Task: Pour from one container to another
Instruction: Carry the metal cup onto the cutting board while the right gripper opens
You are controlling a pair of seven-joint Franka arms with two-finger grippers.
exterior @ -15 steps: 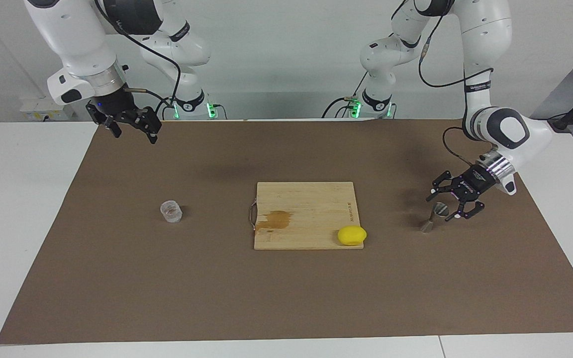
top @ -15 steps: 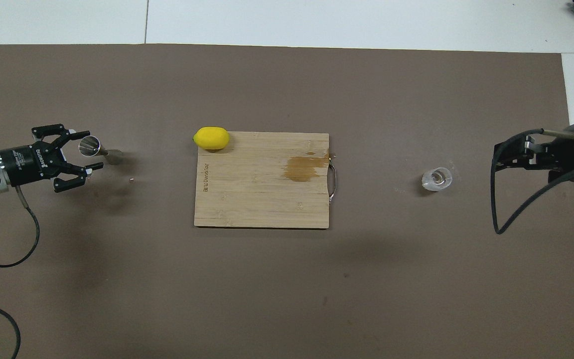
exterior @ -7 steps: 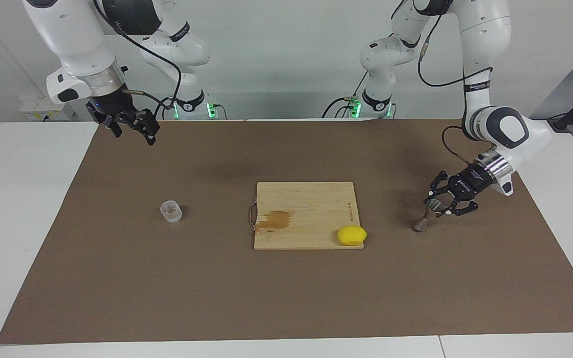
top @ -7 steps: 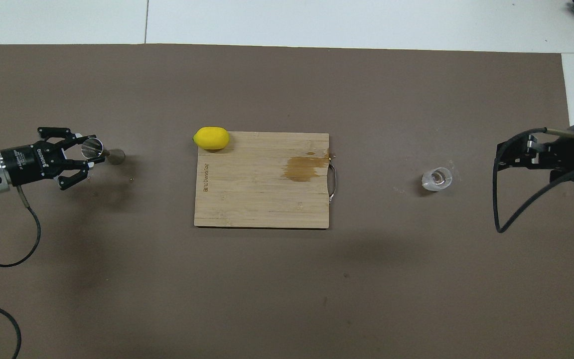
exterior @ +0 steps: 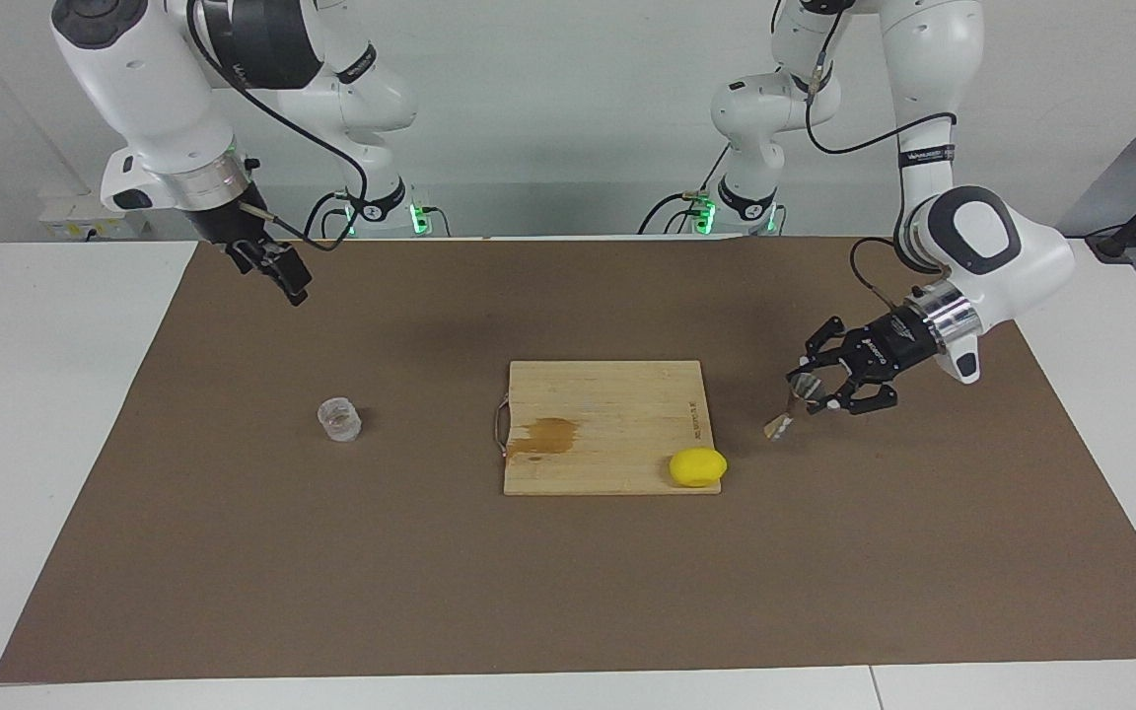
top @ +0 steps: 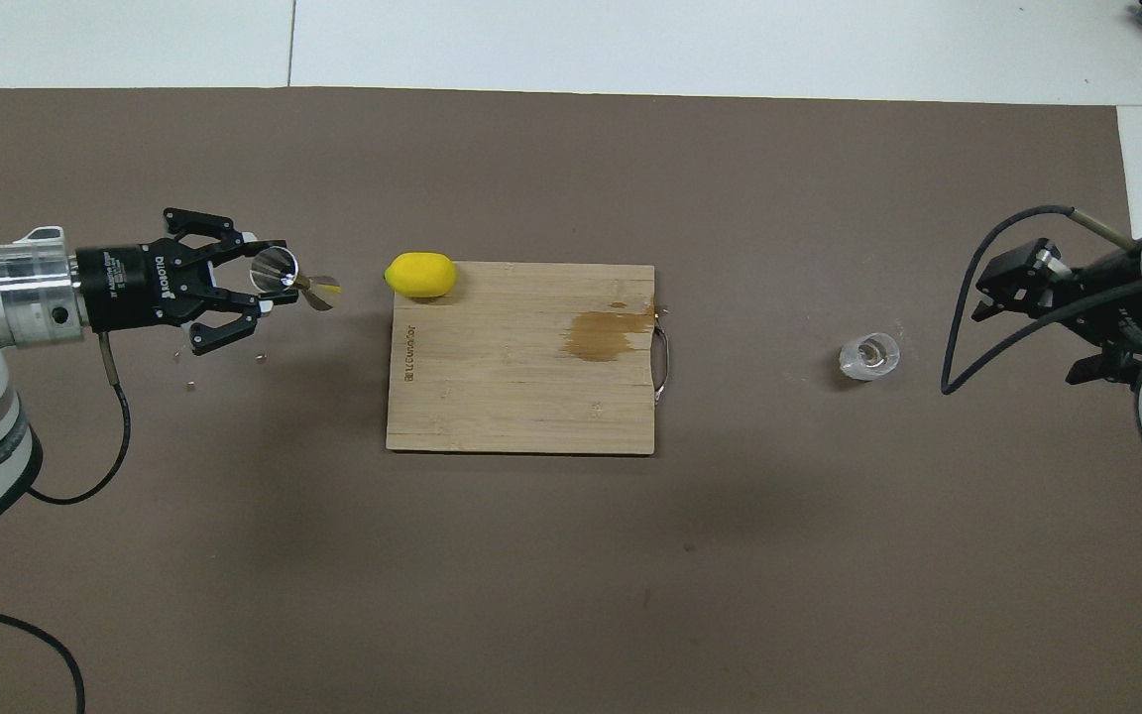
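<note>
We note left claw (exterior: 805, 382) at frame right clamped on small silvery hourglass-shaped metal jigger (exterior: 791, 404), lifted and tilted, right claw (exterior: 284, 278) upper left spread wide with nothing in it, small clear faceted glass tumbler (exterior: 339, 419) standing on brown surface (exterior: 568, 592).

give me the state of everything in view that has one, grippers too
jigger: held in the left gripper, tilted, over the mat.
left gripper: fingers shut on the jigger, beside the board.
right gripper: up over the mat's edge, waiting.
glass tumbler: upright on the mat, untouched.
cutting board: flat, stained patch near its handle.
lemon: resting on the board's corner.
</note>
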